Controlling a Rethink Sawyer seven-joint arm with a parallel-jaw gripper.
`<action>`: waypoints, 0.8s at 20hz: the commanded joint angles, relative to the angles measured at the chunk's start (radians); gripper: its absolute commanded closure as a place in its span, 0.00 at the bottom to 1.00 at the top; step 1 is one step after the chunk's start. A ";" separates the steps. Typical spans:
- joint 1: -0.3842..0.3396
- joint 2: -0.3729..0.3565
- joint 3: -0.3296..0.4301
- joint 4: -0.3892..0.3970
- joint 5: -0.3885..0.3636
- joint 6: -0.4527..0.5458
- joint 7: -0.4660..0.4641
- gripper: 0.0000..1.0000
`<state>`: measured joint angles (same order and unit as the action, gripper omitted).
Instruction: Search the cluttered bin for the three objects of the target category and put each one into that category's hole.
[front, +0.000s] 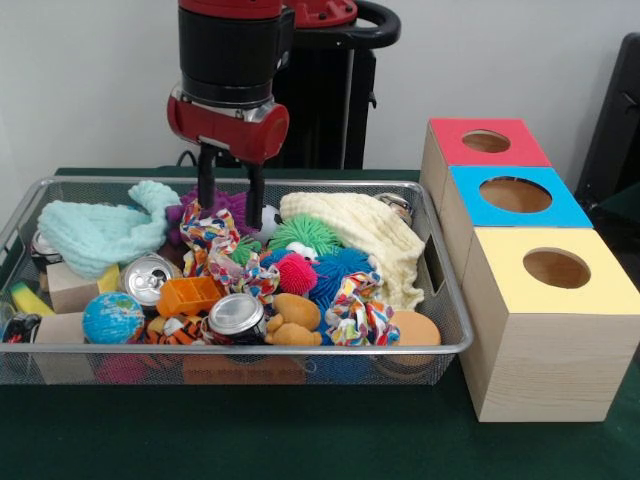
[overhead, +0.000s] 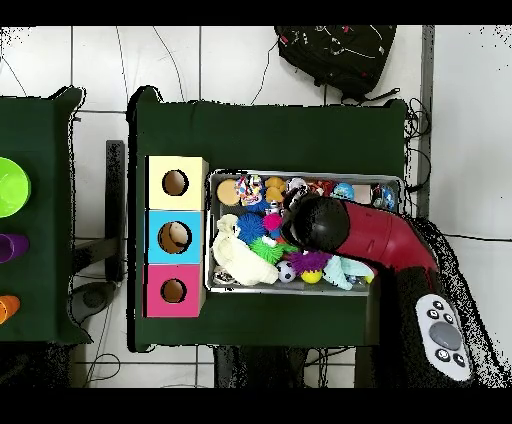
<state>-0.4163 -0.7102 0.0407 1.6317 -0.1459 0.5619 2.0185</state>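
The wire mesh bin (front: 300, 350) is full of mixed toys. A spotted cloth twist (front: 205, 232) lies at the bin's back middle. A second (front: 256, 282) lies just in front of it, and a third (front: 350, 312) lies at the front right, also seen from overhead (overhead: 250, 188). My gripper (front: 230, 212) hangs open over the middle of the bin, its fingers (front: 205, 180) straddling the top of the first twist and a purple spiky ball. The yellow-topped box's hole (front: 556, 268) is to the right of the bin, and shows from overhead too (overhead: 175, 183).
A mint cloth (front: 100, 232), a cream cloth (front: 365, 240), two cans (front: 148, 278), a globe ball (front: 112, 318) and green, pink and blue spiky balls (front: 340, 272) crowd the bin. The blue-topped box (front: 515, 195) and the red-topped box (front: 487, 142) stand behind the yellow one.
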 joint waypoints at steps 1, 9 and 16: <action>0.017 -0.020 -0.003 0.109 -0.030 -0.011 0.071 0.00; 0.023 -0.062 0.005 0.081 -0.020 0.082 0.031 0.00; 0.044 -0.071 -0.005 0.108 -0.031 0.055 0.046 0.00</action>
<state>-0.3885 -0.7689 0.0353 1.6527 -0.1466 0.5621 2.0185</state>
